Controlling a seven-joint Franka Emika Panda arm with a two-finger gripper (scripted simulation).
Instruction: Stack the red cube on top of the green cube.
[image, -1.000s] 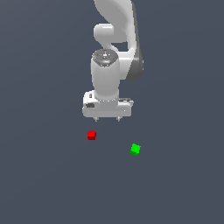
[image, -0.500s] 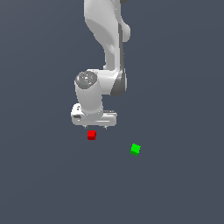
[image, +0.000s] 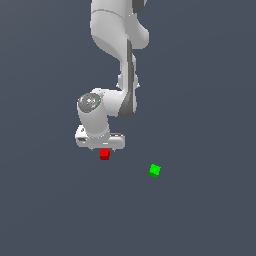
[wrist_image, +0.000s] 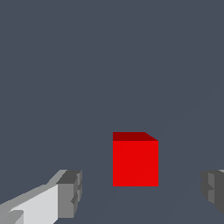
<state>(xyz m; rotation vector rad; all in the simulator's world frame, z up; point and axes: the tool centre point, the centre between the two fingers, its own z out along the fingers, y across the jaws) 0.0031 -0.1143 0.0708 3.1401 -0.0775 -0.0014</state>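
Exterior view: one red cube, one green cube, apparently apart.

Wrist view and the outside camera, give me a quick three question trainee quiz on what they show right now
1. True or false: the gripper is shut on the red cube.
2. In the exterior view, the green cube lies toward which side of the red cube: A left, B right?
3. Fill in: the red cube sits between the two ____.

Key: 1 false, fingers open and apart from it. 2 B. 3 fingers.
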